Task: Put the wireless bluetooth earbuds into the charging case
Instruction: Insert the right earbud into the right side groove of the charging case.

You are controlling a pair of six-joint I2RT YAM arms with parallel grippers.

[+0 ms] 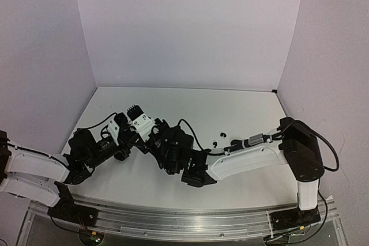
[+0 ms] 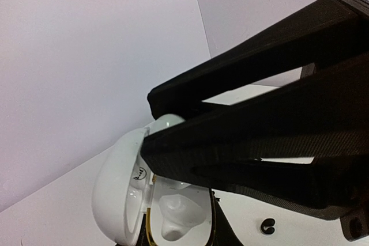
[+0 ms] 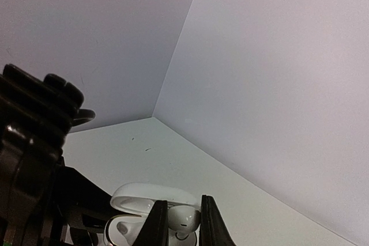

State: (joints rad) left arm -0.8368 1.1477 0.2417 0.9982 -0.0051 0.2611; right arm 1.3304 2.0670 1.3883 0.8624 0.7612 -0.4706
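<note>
**The bud hangs just over the open case**

The left gripper [image 2: 151, 125] is closed tight on the white charging case [image 2: 118, 191], whose lid is open. The right gripper [image 3: 183, 229] pinches a white earbud [image 3: 183, 217] between its two fingers, just above the case's open mouth. I cannot tell which way the bud's stem points. The right arm is nearer, so it likely goes straight down. A few small black bits lie on the table [image 2: 46, 223].

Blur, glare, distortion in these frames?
Top external: even light, lilac cast, no glare, black arm links lose detail. Left wrist: right gripper looms close, dark, soft; charging case bright. Right wrist: right gripper soft at frame bottom; white earbud between its jaws clearer.
</note>
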